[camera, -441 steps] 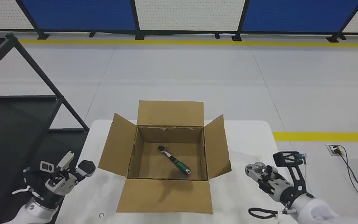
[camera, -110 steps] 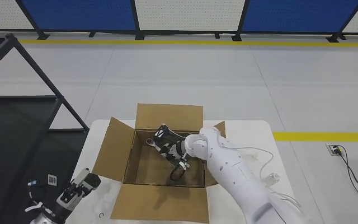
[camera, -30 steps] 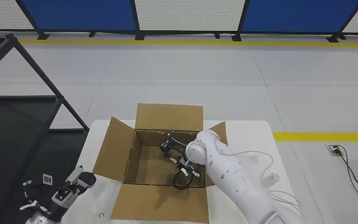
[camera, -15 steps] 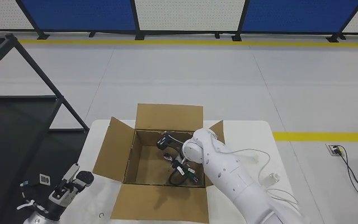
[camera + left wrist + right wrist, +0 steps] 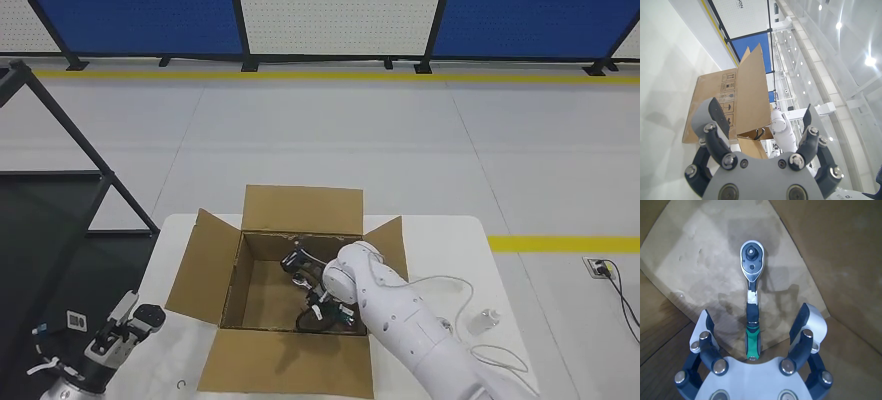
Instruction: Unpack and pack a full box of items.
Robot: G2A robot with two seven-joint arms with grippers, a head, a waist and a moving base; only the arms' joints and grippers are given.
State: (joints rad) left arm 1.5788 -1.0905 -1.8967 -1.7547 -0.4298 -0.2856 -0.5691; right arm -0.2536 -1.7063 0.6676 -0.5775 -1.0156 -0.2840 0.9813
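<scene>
Unpacking step: my right end effector [image 5: 755,311], released, hangs inside the cardboard box [image 5: 302,207] over the ratchet wrench [image 5: 752,262] lying on its floor, seemingly untouched. Next I need to lower and clench the green handle [image 5: 752,340].

Wrench [image 5: 752,275] in box [image 5: 303,205], right end effector [image 5: 755,311] over it, box on table [image 5: 445,240]

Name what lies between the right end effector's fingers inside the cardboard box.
The ratchet wrench, handle end, lying on the floor of the cardboard box; the right end effector, open, straddles it without touching. The right wrist view shows this.
</scene>
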